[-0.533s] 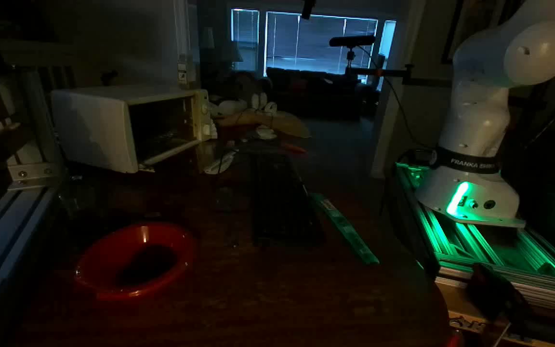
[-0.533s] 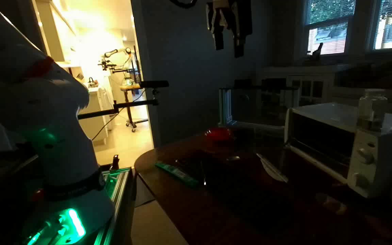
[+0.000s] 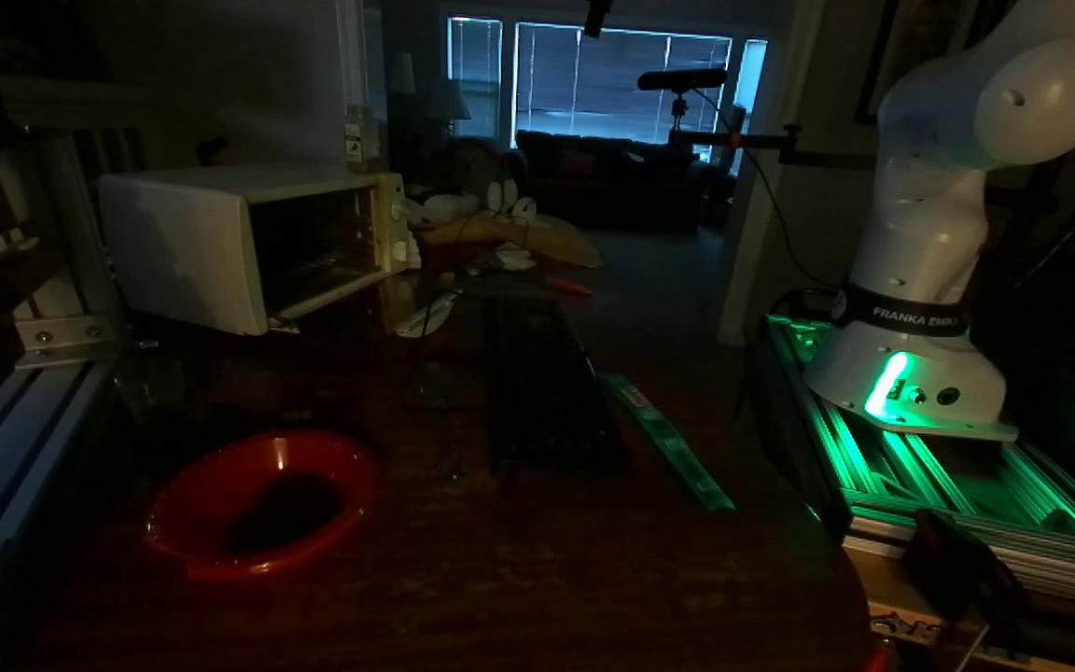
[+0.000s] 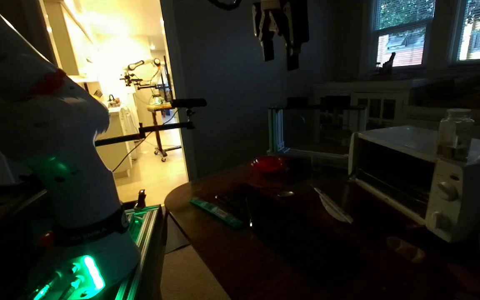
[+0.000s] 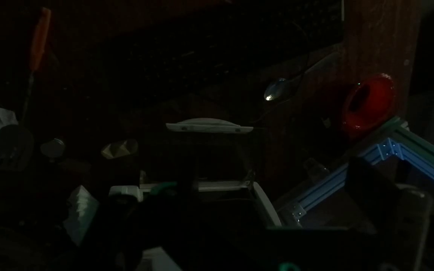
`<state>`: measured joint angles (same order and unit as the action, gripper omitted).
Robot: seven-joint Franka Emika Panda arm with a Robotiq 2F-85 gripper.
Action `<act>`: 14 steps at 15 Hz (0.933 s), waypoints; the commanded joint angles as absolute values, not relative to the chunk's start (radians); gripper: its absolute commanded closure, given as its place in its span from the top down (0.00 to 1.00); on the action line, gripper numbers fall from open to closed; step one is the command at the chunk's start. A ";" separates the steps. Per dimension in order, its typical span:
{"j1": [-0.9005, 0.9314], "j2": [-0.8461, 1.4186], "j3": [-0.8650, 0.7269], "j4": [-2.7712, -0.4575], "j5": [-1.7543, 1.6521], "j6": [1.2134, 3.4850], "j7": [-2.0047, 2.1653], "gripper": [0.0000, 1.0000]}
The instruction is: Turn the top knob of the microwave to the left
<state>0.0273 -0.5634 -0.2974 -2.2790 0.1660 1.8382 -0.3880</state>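
Observation:
The white microwave stands on the table with its glass door folded down; it also shows in an exterior view. The door's pale handle edge lies low in front of it and shows in the wrist view. On its pale control strip are the top knob and a lower knob. My gripper hangs high above the table, fingers down and apart, touching nothing. In the wrist view my gripper is dark, its fingers spread, with the microwave partly hidden behind it.
A clear jar appears to stand on the microwave by the control strip. A red bowl, dark keyboard, green strip, spoon and spatula lie on the table. A metal frame stands beside the microwave.

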 commanded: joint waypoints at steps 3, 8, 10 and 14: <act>0.033 -0.357 -0.411 -2.145 0.411 1.811 -0.493 1.00; -0.014 -0.100 -0.507 -1.949 0.731 1.627 -0.674 1.00; -0.081 0.024 -0.507 -1.858 0.845 1.494 -0.709 1.00; -0.242 0.235 -0.441 -1.689 0.979 1.318 -0.700 1.00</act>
<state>-0.1320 0.0585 -0.4880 -1.8457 0.8919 1.4370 -0.6926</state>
